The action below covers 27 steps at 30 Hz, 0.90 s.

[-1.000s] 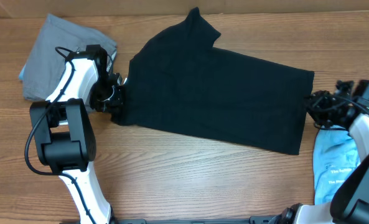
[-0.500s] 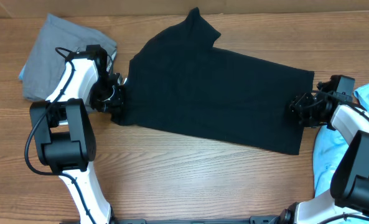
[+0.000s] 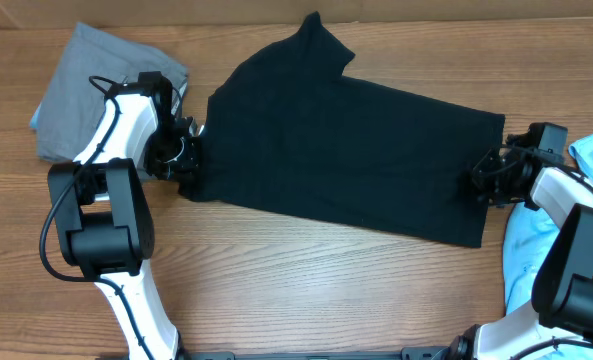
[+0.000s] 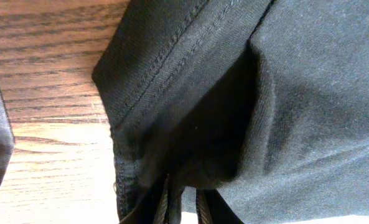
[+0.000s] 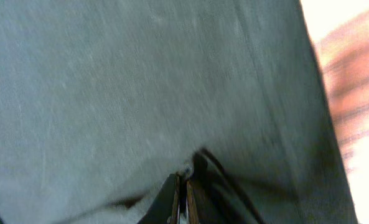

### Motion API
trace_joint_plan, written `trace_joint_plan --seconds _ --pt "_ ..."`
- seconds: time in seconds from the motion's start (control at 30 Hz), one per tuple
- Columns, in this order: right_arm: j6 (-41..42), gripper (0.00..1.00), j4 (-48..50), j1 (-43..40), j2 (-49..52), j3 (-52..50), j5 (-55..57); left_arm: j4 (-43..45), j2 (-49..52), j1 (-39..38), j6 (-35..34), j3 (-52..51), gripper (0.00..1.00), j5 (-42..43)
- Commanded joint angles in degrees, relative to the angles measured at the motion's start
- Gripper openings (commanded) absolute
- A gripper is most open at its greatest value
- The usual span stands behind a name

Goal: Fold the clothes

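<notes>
Our black shirt lies flat in the middle of the surface. Our left end effector pinches its edge at nine o'clock, and our right end effector pinches it at three. We think we are starting a fold. Next we should lift both ends together.

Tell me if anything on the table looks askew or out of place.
The black T-shirt lies slanted across the table, pinched at each end by the left gripper and right gripper. The grey trousers sit folded at far left.
</notes>
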Motion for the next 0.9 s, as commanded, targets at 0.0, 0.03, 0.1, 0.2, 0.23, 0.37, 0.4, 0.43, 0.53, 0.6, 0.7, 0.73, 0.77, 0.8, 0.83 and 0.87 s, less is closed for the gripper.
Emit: trace_joint_plan --seconds 0.0,0.03,0.1,0.2,0.23,0.37,0.4,0.43,0.53,0.6,0.7,0.73,0.77,0.8,0.83,0.87 --pt "0.0 0.04 -3.0 -1.9 -4.0 1.7 -2.5 -0.2 -1.6 -0.4 -0.3 0.4 0.17 0.9" --pt "0.0 0.04 -4.2 -2.4 -5.3 2.1 -2.4 -0.2 -1.6 -0.4 -0.3 0.4 0.17 0.9" --pt "0.0 0.04 -7.5 -3.5 -8.7 2.8 -2.3 -0.1 -1.6 -0.4 -0.3 0.4 0.17 0.9" --pt "0.2 0.04 -12.9 -5.2 -14.6 3.0 -2.3 -0.1 -1.6 -0.4 -0.3 0.4 0.17 0.9" --pt "0.5 0.04 -15.1 -5.8 -16.5 3.1 -2.1 -0.1 -1.6 -0.4 -0.3 0.4 0.18 0.9" --pt "3.0 0.04 -23.4 -8.8 -23.2 3.1 -1.3 -0.1 -1.6 -0.4 -0.3 0.4 0.18 0.8" --pt "3.0 0.04 -25.5 -9.7 -24.8 3.1 -1.3 -0.1 -1.6 -0.4 -0.3 0.4 0.18 0.8" --pt "3.0 0.04 -27.6 -10.6 -26.4 3.1 -1.3 -0.1 -1.6 -0.4 -0.3 0.4 0.18 0.8" --pt "3.2 0.04 -32.7 -12.4 -29.5 3.1 -1.3 -0.1 -1.6 -0.4 -0.3 0.4 0.18 0.8" --pt "3.2 0.04 -35.6 -12.6 -30.3 3.1 -0.9 0.0 -1.6 -0.4 -0.3 0.4 0.18 0.8" --pt "5.4 0.04 -37.2 -12.6 -30.1 3.0 2.6 0.3 -1.6 -0.4 -0.3 0.4 0.18 0.9" --pt "6.6 0.04 -37.0 -12.6 -30.1 3.0 4.3 0.4 -1.6 -0.4 -0.3 0.4 0.18 0.9" --pt "7.5 0.04 -36.2 -12.6 -29.9 3.0 5.7 0.5 -1.6 -0.4 -0.3 0.4 0.18 0.9" --pt "7.7 0.05 -35.0 -12.6 -29.8 3.0 6.4 0.4 -1.6 -0.4 -0.3 0.4 0.18 0.9" --pt "7.7 0.06 -33.9 -12.6 -29.6 3.0 7.0 0.4 -1.6 -0.4 -0.3 0.4 0.18 0.9" --pt "7.7 0.08 -32.4 -12.6 -29.2 2.9 7.1 0.4 -1.6 -0.4 -0.3 0.4 0.18 0.9"
